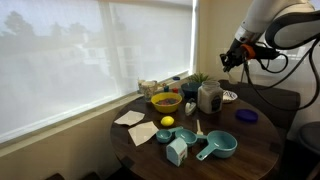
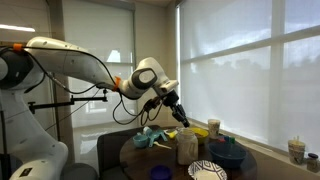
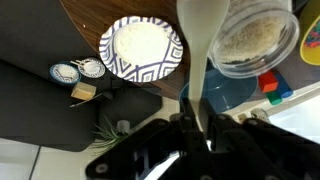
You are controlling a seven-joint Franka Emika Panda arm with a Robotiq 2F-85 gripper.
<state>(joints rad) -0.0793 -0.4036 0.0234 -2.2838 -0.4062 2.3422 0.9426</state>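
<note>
The pincer (image 3: 200, 122) is drawn in narrow, its jaws clamped on the slim end of a white utensil (image 3: 199, 55), which widens as it runs away from the jaws; whether it is a spoon or a spatula cannot be told. In the wrist view the utensil's broad end lies between a glass jar (image 3: 256, 38) of pale grainy stuff and a plate (image 3: 143, 47) with a blue-and-white patterned rim, both below it on the round wooden counter (image 3: 88, 14). A blue dish (image 3: 236, 92) shows just beside the jar. In both exterior views the pincer (image 1: 231, 59) (image 2: 179, 111) hangs in the air over the counter, a little above the jar. Nearest beneath it in an exterior view stand the jar (image 1: 209, 97) and the patterned plate (image 1: 230, 96), touching or nearly so. Farther out sit a yellow bowl (image 1: 165, 101), a lemon (image 1: 167, 122), teal measuring cups (image 1: 216, 148) and two paper napkins (image 1: 130, 118) toward the window side. A small green plant (image 1: 198, 79) stands behind the jar.
</note>
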